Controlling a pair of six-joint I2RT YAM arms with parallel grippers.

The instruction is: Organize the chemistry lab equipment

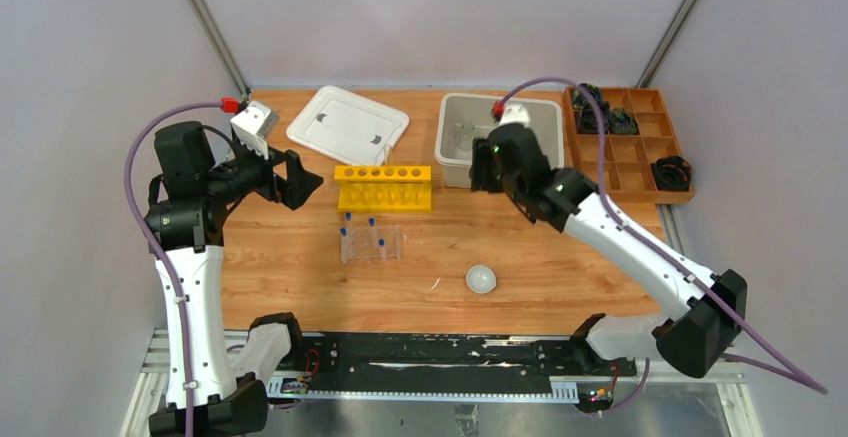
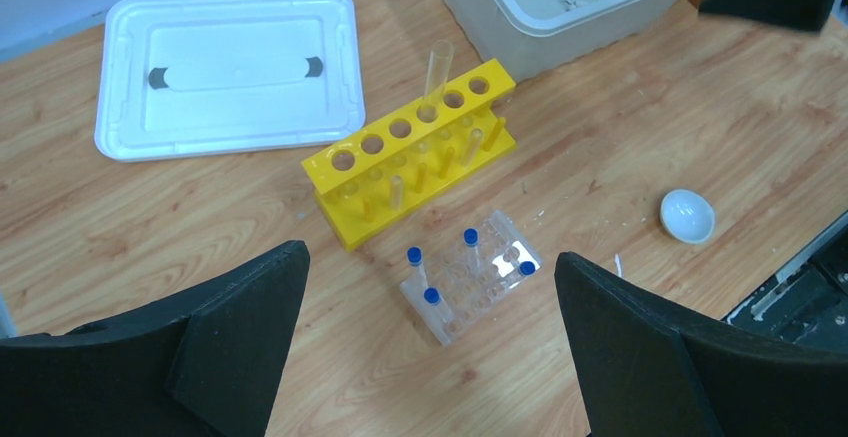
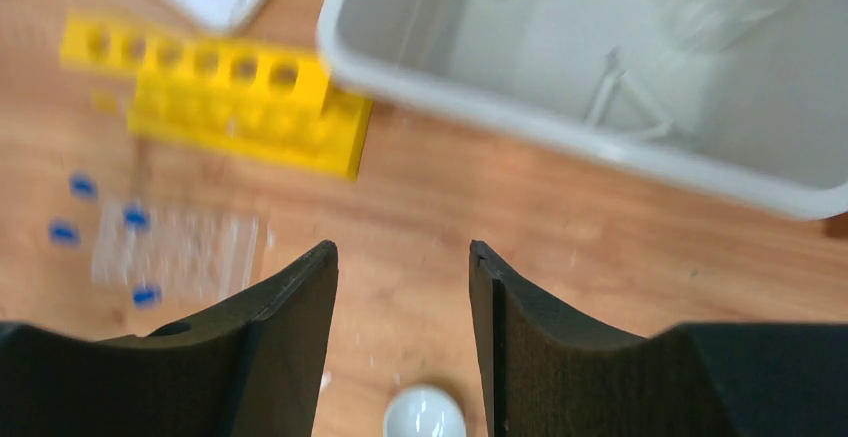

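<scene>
Yellow rack (image 1: 384, 187): mid-surface, long axis left-right; I see one clear tube (image 2: 438, 77) upright in it.
Clear rack (image 1: 371, 243): just beside it, blue-capped tubes (image 2: 470, 242) standing.
Left jaws: wide, empty.
Right jaws: parted, empty.

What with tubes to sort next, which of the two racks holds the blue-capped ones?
The clear rack, in front of the yellow rack, whose tall clear tube has no cap.

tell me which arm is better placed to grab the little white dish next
Right, probably. The small white dish shows straight between the right arm's fingers, which are open, in its wrist view. The left arm's fingers are open too, but the dish sits off to their right, past the clear tube rack.
</scene>
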